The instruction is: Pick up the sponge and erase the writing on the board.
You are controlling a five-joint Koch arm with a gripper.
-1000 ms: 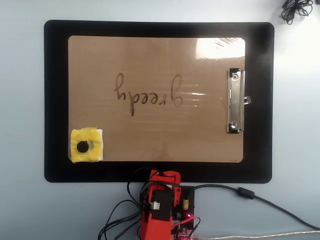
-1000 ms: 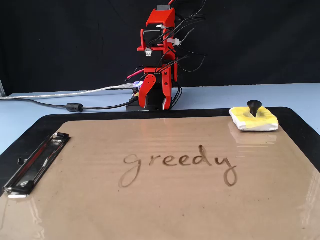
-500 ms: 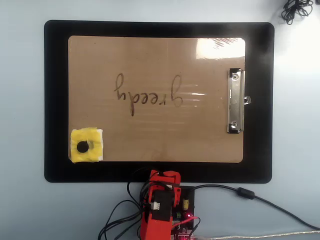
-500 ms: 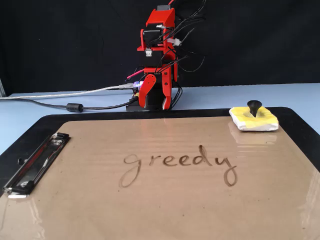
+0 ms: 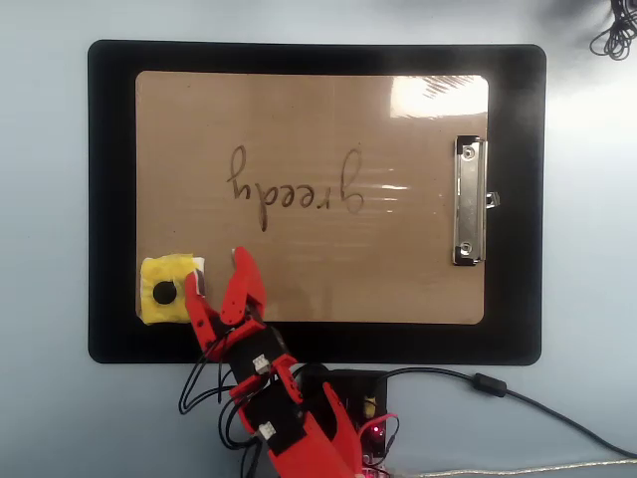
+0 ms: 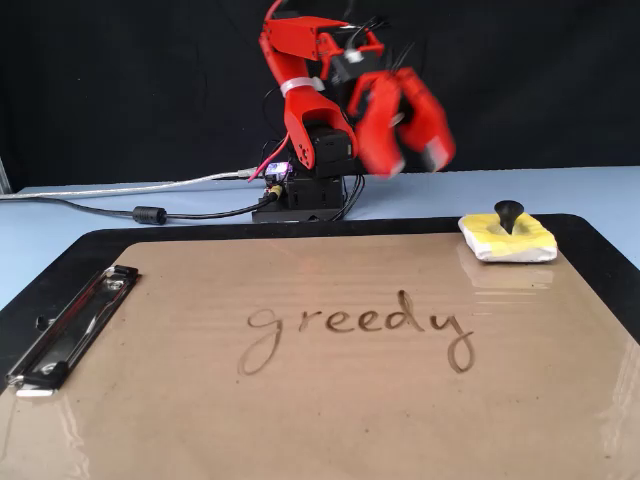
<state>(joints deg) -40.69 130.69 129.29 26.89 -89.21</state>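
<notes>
One red end effector (image 6: 405,158) spread wide, empty, raised near yellow sponge (image 5: 165,289) on board (image 5: 398,279). Best lowered squarely over sponge before clenching. Writing (image 5: 294,189) untouched.

The red arm reaches forward from its base — gripper (image 5: 217,271) raised, jaws spread apart, empty.

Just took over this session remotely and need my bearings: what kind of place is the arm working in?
Probably a hobbyist's desk or small lab bench: a pale blue tabletop with a black mat, loose cables running to the arm's base, and a black backdrop in the fixed view. The board lies on the mat.
</notes>
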